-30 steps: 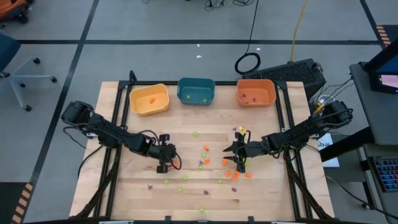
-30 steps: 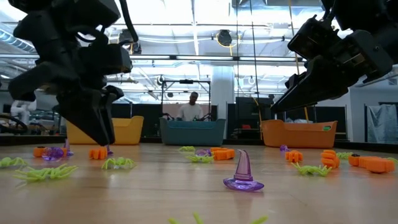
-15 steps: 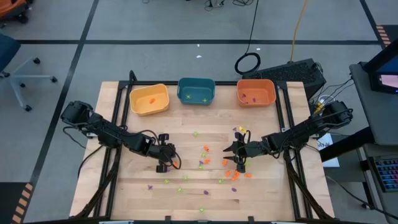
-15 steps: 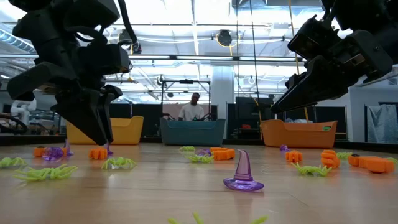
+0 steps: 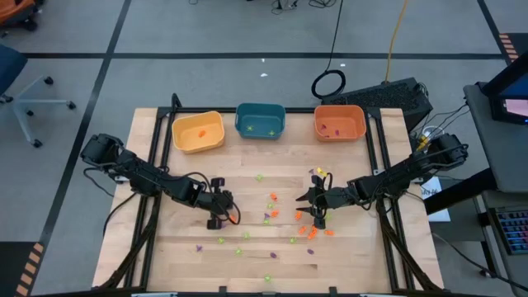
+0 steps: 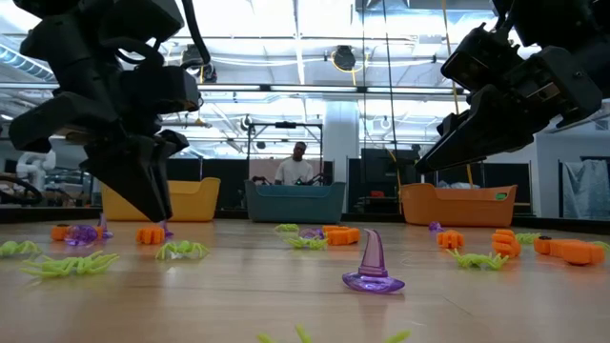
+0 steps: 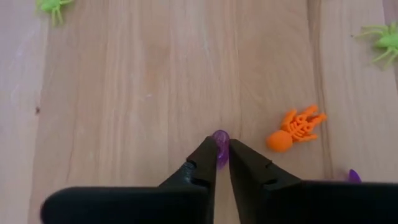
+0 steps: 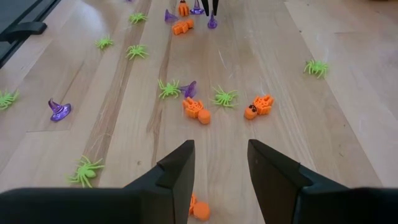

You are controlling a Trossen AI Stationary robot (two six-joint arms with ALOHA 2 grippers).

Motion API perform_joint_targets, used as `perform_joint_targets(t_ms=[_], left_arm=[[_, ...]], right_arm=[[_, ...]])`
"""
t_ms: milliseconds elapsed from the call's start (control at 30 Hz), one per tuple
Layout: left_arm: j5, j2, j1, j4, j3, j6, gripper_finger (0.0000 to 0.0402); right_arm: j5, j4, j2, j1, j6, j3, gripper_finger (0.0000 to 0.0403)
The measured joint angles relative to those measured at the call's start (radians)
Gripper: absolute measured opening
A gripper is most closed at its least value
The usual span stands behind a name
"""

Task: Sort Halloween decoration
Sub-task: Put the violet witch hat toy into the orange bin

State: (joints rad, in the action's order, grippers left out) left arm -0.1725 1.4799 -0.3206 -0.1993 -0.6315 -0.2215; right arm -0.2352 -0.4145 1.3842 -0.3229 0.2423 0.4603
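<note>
Pinching a purple trinket (image 7: 220, 142) at lower centre, the left gripper (image 7: 222, 160) risks dropping it; the right gripper (image 8: 218, 163) hovers, fingers apart.

A robotics lab: a pale wooden worktable (image 5: 165, 247) on a grey floor taped with black lines (image 5: 99, 82), open hall with ceiling strip lights (image 6: 286, 57) at upper centre behind.

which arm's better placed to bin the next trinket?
Left, probably. The left gripper is already shut on a purple trinket, ready to carry. The right gripper is open and empty above the table, an orange trinket below it.
</note>
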Motion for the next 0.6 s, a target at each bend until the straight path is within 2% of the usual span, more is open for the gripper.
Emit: perform_joint_targets(t_ms=[133, 467, 600], left_arm=[[0.009, 0.000, 0.000, 0.000, 0.000, 0.019, 0.0004], [0.007, -0.011, -0.002, -0.002, 0.000, 0.043, 0.0001], [-0.041, -0.057, -0.008, 0.000, -0.016, 0.069, 0.0000]], right_arm=[[0.000, 0.000, 0.000, 0.000, 0.000, 0.000, 0.0134], [0.000, -0.003, 0.000, 0.000, 0.000, 0.000, 0.0134], [0.000, -0.039, 0.000, 0.000, -0.008, 0.000, 0.0134]])
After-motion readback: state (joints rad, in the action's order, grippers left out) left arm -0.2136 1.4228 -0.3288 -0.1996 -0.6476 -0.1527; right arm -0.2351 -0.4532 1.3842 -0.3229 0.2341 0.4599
